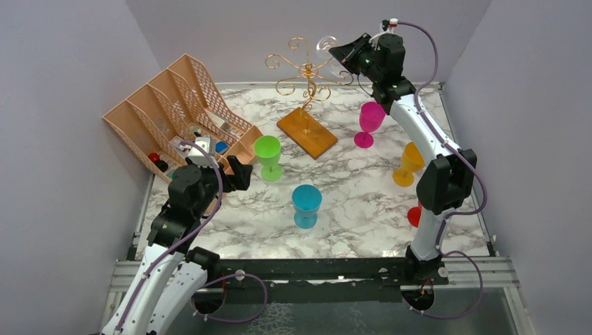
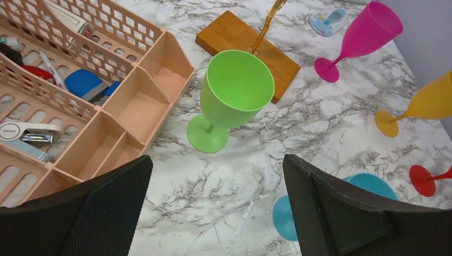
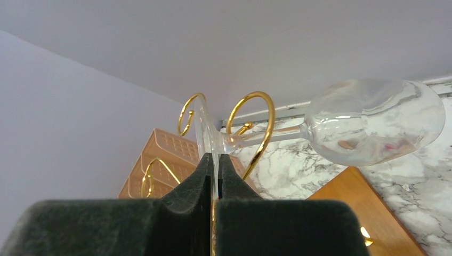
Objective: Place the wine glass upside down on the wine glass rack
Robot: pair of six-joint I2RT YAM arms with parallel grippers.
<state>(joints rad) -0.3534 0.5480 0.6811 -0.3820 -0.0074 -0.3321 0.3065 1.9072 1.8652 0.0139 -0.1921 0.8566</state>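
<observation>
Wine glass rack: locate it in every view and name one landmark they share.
Top external: wine glass rack stands at the table's back centre.
Left wrist: rack at top centre, only base and lower stem showing.
Right wrist: rack, gold curls at centre, base corner lower right.
Shared landmark: peach mesh organiser, left of the rack in every view.

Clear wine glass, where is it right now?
In the right wrist view the clear wine glass is in the air, foot pinched in the right pincer, stem sideways among the gold curls of the wine glass rack.
</observation>
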